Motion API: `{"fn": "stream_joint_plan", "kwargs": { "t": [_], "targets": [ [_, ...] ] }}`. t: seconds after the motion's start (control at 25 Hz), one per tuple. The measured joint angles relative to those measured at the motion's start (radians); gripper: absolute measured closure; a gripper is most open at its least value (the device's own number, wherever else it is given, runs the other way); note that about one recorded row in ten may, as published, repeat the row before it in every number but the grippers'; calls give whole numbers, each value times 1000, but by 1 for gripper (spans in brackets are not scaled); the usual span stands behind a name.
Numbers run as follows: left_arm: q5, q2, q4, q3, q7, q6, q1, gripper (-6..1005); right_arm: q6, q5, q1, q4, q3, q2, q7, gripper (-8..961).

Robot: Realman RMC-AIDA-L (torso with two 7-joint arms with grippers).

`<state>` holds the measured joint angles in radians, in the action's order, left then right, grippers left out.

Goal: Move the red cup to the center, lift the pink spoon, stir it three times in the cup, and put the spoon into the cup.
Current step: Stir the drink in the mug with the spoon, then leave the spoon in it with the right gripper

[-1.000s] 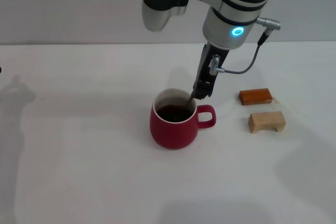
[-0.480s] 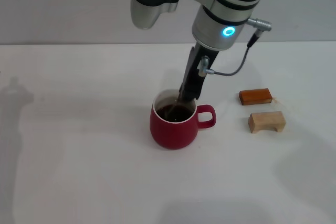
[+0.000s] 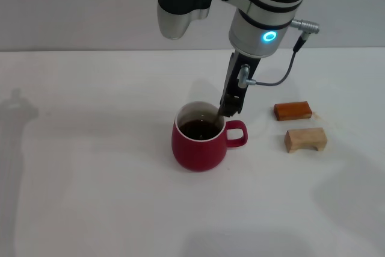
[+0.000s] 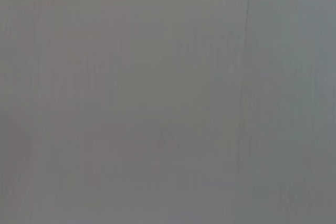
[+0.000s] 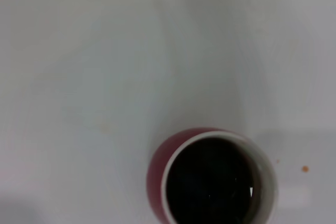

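Observation:
The red cup (image 3: 200,139) stands near the middle of the white table (image 3: 90,167), its handle pointing right and dark liquid inside. It also shows in the right wrist view (image 5: 210,179), seen from above. My right gripper (image 3: 230,106) hangs just over the cup's right rim, shut on the pink spoon (image 3: 216,115). Only a thin grey bit of the spoon shows, dipping into the liquid; the pink handle is hidden in the fingers. My left gripper is out of view; the left wrist view shows only a blank grey surface.
An orange-brown block (image 3: 293,111) and a pale wooden block (image 3: 305,139) lie to the right of the cup. A grey wall runs behind the table's far edge.
My right gripper swung left over the cup's mouth with the spoon in the liquid, then came back to the right rim. The cup has stayed put.

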<state>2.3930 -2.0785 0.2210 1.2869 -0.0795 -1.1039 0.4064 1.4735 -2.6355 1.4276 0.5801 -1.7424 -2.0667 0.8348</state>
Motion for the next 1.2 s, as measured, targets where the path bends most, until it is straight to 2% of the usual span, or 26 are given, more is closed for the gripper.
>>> {"fn": "stream_joint_plan", "kwargs": {
  "t": [0.24,0.6,0.76,0.96,1.2],
  "targets": [
    [0,0,0,0,0,-4,-4,1001,33,59,-3,13,-5,-3,15,804],
    [0,0,0,0,-12,-22,-8,1001,-66,32,-6,9,2,-3,-3,798],
    [0,0,0,0,-13,-25,-6,1001,-19,-1,-5,7,3,-2,-12,796],
    [1,0,0,0,-13,-26,-7,1001,38,30,-9,19,-7,-4,10,792],
    [0,0,0,0,-13,-27,-9,1001,-1,62,-9,27,-9,-4,20,788]
  ]
}}
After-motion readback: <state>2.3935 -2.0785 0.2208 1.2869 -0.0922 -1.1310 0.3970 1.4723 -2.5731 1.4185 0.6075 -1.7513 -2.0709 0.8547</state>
